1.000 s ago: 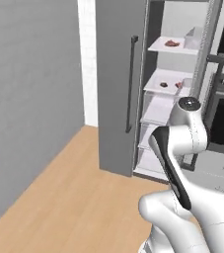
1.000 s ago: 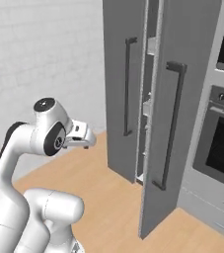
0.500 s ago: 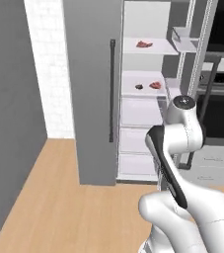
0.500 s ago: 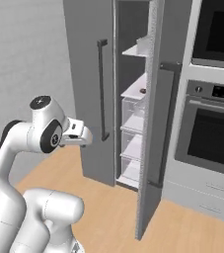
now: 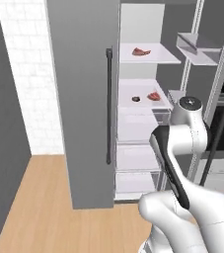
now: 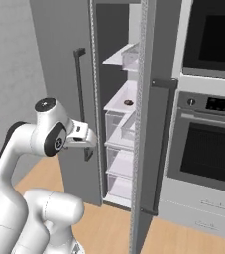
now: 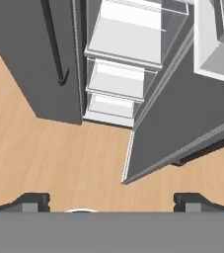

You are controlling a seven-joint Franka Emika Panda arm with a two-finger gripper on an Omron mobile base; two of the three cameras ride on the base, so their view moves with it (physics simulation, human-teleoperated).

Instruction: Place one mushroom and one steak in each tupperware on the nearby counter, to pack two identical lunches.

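- Gripper (image 7: 111,200) spread wide, empty, above wood floor (image 7: 49,153) facing open fridge (image 5: 89,99).
- One steak (image 5: 141,51) on upper shelf; second steak (image 5: 154,96) beside mushroom (image 5: 136,99) on shelf below.

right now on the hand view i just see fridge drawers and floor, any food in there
Observer: yes, a steak lies on the upper shelf.
Operator: any mushroom
Observer: one mushroom on the middle shelf, with a second steak beside it, not touching.
Operator: and further right
Observer: a built-in oven with a dark window.
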